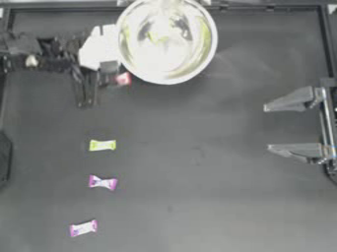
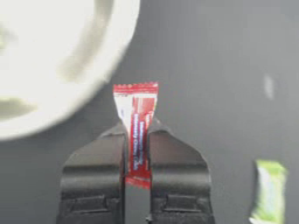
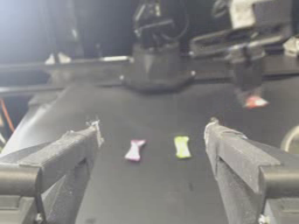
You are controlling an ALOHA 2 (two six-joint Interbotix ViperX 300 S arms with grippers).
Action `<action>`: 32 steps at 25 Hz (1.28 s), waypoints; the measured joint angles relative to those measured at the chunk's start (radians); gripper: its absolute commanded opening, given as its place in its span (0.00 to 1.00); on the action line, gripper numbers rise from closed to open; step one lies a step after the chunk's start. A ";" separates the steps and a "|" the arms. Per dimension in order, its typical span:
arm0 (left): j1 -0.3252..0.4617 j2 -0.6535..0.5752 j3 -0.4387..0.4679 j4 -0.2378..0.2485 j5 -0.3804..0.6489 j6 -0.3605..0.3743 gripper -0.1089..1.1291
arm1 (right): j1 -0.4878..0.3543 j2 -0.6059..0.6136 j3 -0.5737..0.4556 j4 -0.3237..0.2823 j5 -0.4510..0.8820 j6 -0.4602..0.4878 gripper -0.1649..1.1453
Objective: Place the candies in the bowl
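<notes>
The shiny metal bowl (image 1: 166, 39) sits at the top middle of the table, with a yellow-green candy (image 1: 156, 37) inside it. My left gripper (image 1: 117, 78) is shut on a red candy (image 2: 137, 127), held just beside the bowl's lower-left rim (image 2: 88, 94). The wrapper's end sticks out beyond the jaws. On the table's left half lie a yellow-green candy (image 1: 102, 145), a pink-purple candy (image 1: 103, 182) and another pink-purple candy (image 1: 83, 228). My right gripper (image 1: 284, 127) is open at the right edge, far from the candies.
The left arm's body (image 1: 39, 51) stretches in from the upper left. A raised frame edge (image 1: 325, 39) runs along the table's top and right sides. The dark table (image 1: 197, 197) stretches between the candy row and the right gripper.
</notes>
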State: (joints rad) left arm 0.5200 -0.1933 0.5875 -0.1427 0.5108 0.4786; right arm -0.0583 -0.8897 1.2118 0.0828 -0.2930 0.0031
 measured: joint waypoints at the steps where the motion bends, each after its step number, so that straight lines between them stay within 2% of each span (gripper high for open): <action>1: 0.009 0.000 -0.015 0.000 -0.017 0.011 0.34 | -0.002 0.000 0.000 0.000 0.000 0.000 0.89; 4: 0.046 0.011 -0.066 -0.002 -0.067 0.038 0.34 | 0.000 0.000 0.002 0.000 0.000 0.000 0.89; 9: 0.086 0.086 -0.149 0.000 -0.086 0.060 0.34 | -0.003 0.000 0.002 0.000 0.000 0.000 0.89; 22: 0.149 0.402 -0.443 0.000 -0.066 0.104 0.33 | -0.015 0.000 0.002 0.000 0.002 0.000 0.89; 27: 0.176 0.472 -0.492 0.000 -0.054 0.104 0.33 | -0.015 0.000 0.006 0.000 0.003 -0.002 0.89; 32: 0.178 0.494 -0.499 0.000 -0.057 0.121 0.40 | -0.015 -0.002 0.014 0.000 0.003 -0.002 0.89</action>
State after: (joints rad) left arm 0.6980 0.3007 0.0890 -0.1427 0.4541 0.5998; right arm -0.0736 -0.8912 1.2257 0.0828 -0.2899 0.0015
